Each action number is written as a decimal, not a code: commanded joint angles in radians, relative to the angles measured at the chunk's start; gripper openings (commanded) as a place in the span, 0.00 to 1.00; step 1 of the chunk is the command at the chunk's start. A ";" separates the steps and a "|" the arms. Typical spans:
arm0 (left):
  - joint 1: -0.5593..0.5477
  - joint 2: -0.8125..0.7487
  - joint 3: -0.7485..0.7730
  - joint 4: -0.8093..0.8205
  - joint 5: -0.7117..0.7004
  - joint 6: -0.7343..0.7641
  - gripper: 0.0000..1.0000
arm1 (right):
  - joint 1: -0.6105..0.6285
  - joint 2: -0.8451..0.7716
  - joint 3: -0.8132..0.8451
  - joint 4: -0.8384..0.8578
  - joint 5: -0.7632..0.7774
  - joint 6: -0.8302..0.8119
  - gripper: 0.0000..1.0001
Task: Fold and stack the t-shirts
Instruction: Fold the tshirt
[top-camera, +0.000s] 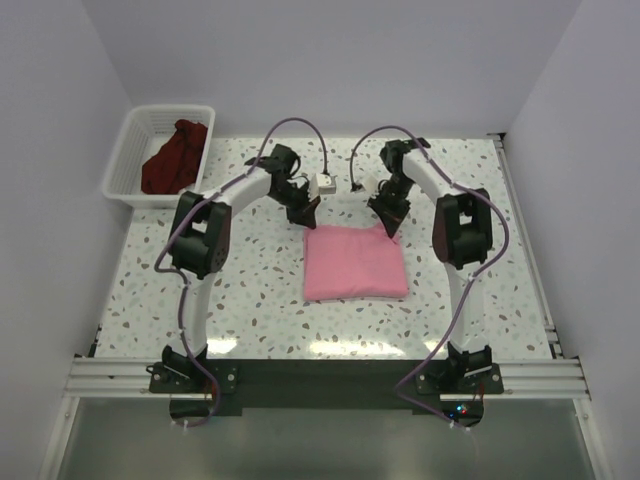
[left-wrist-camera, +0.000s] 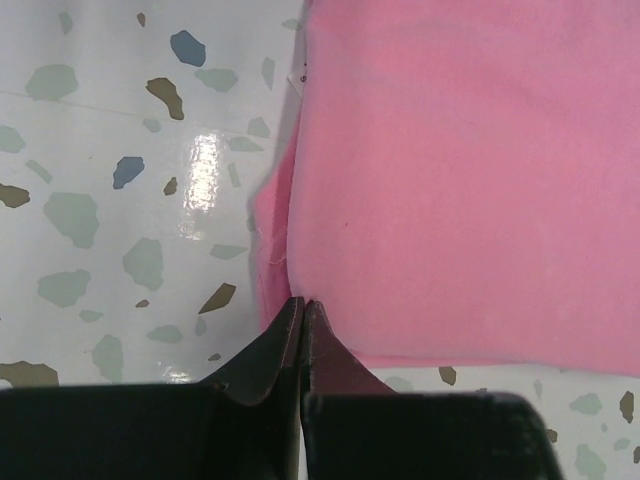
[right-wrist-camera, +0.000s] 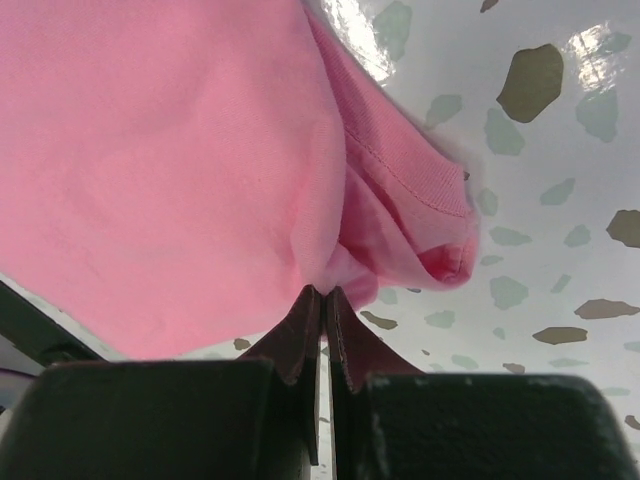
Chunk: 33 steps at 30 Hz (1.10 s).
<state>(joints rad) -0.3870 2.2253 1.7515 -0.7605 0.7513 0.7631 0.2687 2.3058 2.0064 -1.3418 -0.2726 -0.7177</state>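
Observation:
The light pink t-shirt (top-camera: 355, 262) lies folded into a rectangle in the middle of the table. It fills about half of each wrist view (left-wrist-camera: 470, 180). My left gripper (top-camera: 305, 215) is at its far left corner, shut, with its tips (left-wrist-camera: 303, 300) pinched on the cloth edge. My right gripper (top-camera: 388, 225) is at the far right corner, shut (right-wrist-camera: 323, 290) on a bunched bit of pink cloth. The dark maroon t-shirt (top-camera: 178, 155) lies crumpled in the basket at the back left.
The white lattice basket (top-camera: 125, 170) stands at the table's back left corner. A small white camera is mounted on my left gripper. Speckled tabletop (top-camera: 250, 290) shows around the shirt.

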 joint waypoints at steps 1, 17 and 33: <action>0.010 -0.075 -0.014 -0.031 0.022 0.016 0.00 | -0.005 0.044 -0.021 -0.011 0.035 0.007 0.00; 0.069 -0.109 -0.072 0.006 -0.044 0.004 0.00 | -0.019 0.057 -0.089 0.035 0.087 0.011 0.00; 0.069 0.045 -0.021 0.105 -0.125 -0.042 0.00 | -0.023 -0.023 0.060 -0.138 -0.028 -0.014 0.20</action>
<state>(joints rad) -0.3386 2.2658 1.7428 -0.6956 0.7078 0.6994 0.2523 2.3478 2.0220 -1.3487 -0.2779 -0.7067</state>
